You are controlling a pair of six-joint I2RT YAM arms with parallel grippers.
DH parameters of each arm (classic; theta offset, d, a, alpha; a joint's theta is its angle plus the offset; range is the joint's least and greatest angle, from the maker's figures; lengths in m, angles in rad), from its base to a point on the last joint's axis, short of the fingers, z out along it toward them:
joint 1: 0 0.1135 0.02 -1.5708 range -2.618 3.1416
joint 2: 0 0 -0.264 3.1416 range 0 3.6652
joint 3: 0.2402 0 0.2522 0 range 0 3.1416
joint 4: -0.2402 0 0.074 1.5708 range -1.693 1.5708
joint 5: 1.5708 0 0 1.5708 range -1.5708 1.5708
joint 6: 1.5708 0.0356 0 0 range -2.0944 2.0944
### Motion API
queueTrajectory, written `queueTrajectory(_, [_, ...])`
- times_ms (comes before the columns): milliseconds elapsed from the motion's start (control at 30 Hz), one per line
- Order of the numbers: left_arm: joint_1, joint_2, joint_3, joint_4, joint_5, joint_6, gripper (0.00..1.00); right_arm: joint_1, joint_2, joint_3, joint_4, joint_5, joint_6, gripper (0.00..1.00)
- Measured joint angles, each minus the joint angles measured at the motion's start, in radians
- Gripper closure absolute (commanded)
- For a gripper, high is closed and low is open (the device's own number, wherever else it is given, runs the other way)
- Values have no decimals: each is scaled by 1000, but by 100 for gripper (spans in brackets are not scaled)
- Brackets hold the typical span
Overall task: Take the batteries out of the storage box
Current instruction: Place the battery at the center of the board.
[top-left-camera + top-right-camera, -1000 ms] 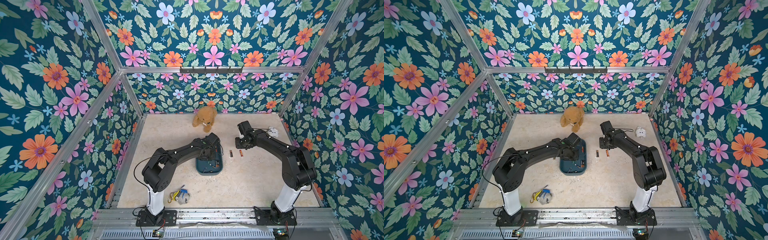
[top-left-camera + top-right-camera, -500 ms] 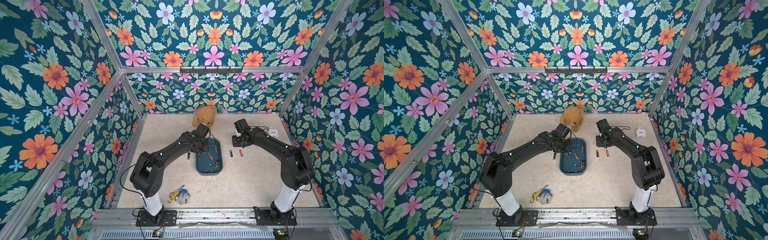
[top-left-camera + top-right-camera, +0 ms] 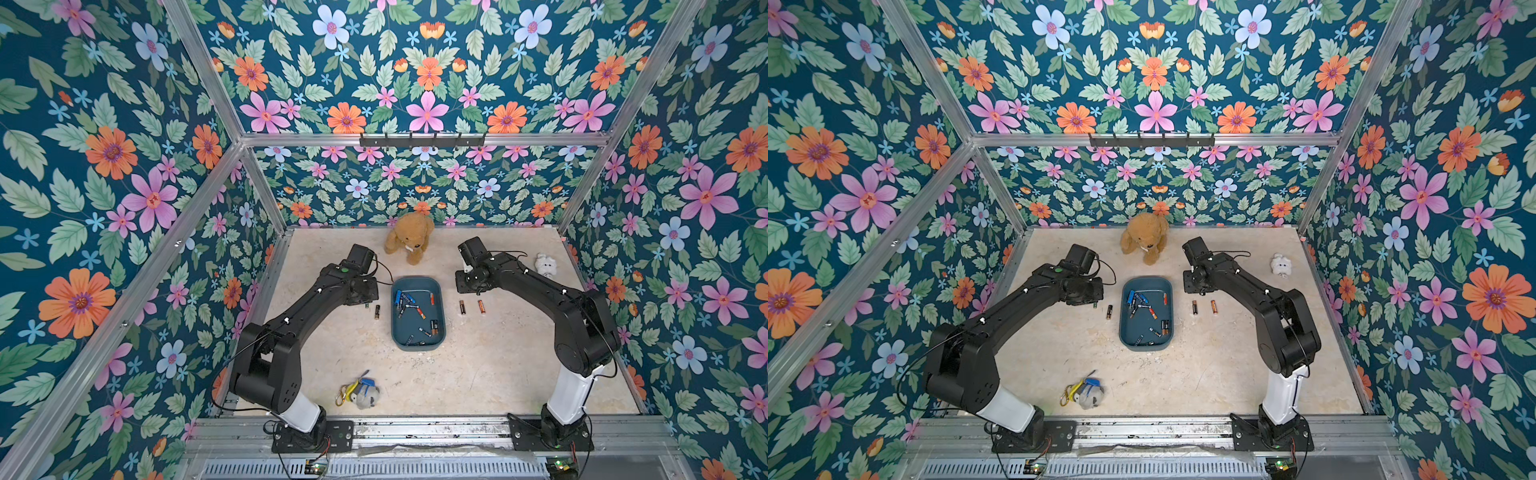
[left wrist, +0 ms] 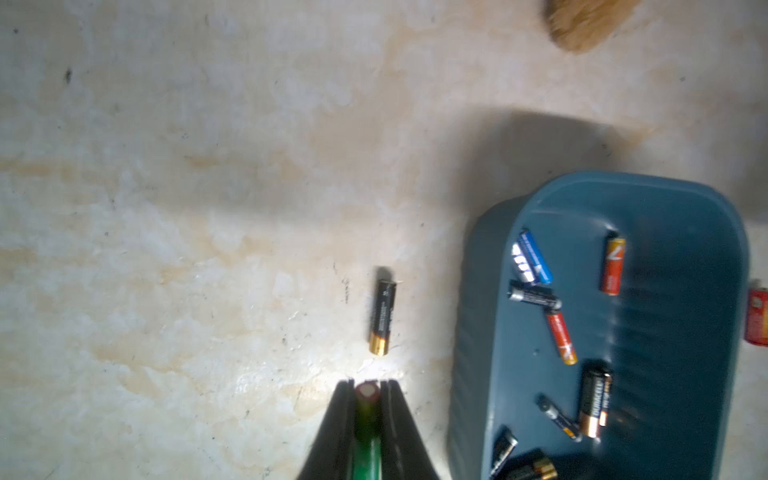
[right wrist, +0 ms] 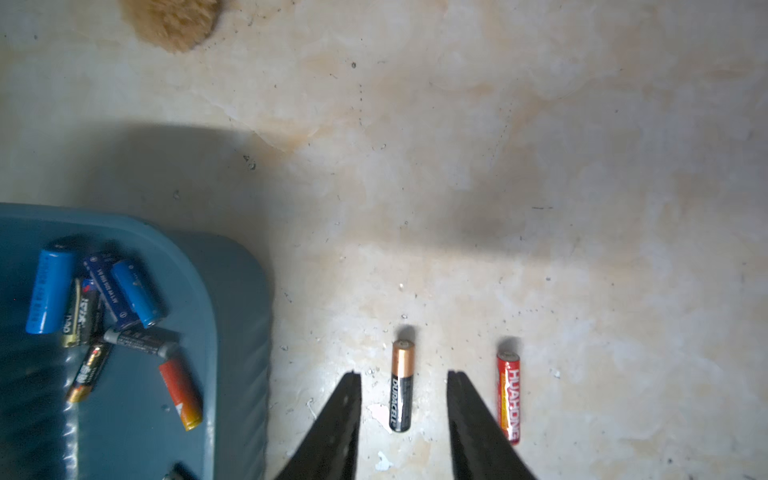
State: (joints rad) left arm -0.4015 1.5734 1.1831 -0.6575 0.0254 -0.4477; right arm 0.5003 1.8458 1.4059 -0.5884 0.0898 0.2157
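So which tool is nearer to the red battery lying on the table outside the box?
Right. The right tool hangs open just beside the red battery; the left tool, gripping a green battery, is beyond the storage box.

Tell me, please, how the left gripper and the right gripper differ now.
The left gripper has its fingers shut on a green battery; the right gripper has its fingers apart, with a black-and-copper battery lying on the table between them, ungripped. The left gripper is on the storage box's left side, the right gripper on its right side. Both are outside the box.
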Motion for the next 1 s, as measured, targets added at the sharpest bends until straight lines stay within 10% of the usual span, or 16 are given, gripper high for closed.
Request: queueTrajectory(1000, [82,206,-57,154,107,106,83,2,0,-21,-32,61,3,59])
